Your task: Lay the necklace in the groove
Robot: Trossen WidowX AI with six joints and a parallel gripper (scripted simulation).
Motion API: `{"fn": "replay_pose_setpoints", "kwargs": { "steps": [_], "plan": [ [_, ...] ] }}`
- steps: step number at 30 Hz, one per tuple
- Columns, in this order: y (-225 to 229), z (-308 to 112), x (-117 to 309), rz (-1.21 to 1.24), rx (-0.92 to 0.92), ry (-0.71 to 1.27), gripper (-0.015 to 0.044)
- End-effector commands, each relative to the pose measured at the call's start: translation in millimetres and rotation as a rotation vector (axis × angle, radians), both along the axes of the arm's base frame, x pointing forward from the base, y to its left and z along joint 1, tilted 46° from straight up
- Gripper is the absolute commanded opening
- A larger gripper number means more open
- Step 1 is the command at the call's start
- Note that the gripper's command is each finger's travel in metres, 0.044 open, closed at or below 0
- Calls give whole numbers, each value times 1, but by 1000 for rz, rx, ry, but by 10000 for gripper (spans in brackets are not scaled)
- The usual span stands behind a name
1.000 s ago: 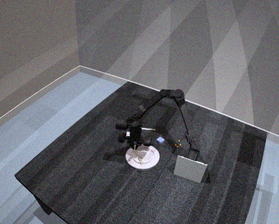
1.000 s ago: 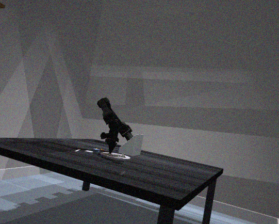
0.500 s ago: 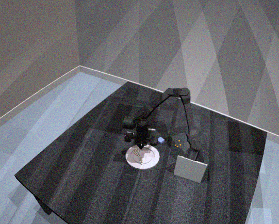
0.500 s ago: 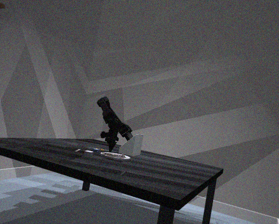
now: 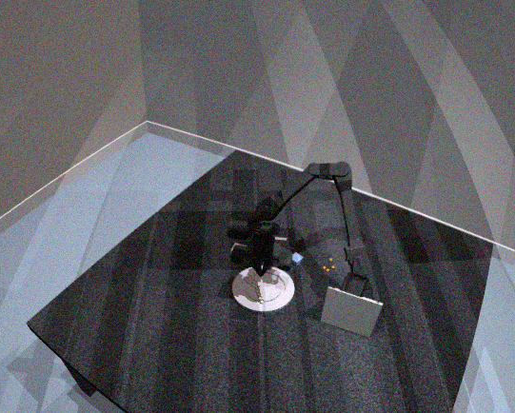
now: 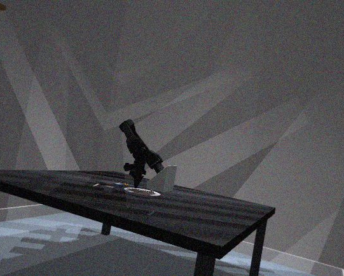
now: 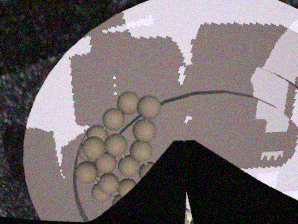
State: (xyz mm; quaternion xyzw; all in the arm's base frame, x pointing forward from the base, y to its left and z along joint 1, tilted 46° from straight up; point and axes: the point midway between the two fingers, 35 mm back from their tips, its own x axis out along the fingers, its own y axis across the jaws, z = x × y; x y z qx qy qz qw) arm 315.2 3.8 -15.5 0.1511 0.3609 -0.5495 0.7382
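Pearl beads bunch on the board beside dark, closed fingers.

Dark table, pale blue floor.

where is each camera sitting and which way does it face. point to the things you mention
top: high above, angled down at the table [image 5: 172, 304]; nearly the whole arm shows.
exterior: off to one side, near table height, facing across the tabletop [image 6: 191, 219]; arm and gripper [image 6: 136, 186] show.
wrist: on the arm by the gripper [image 7: 185, 142], facing past its fingers onto the bead board [image 7: 47, 107].
top and exterior share the arm and board.
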Motion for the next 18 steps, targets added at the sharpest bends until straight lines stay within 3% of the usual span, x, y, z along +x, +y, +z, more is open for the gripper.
{"fn": "replay_pose_setpoints", "kwargs": {
  "steps": [1,5,18],
  "plan": [
    [-6,-4,-3,-2,-10,11,0],
    [-6,-4,-3,-2,-10,11,0],
    [-3,-2,-1,-3,-2,3,341]
  ]
}}
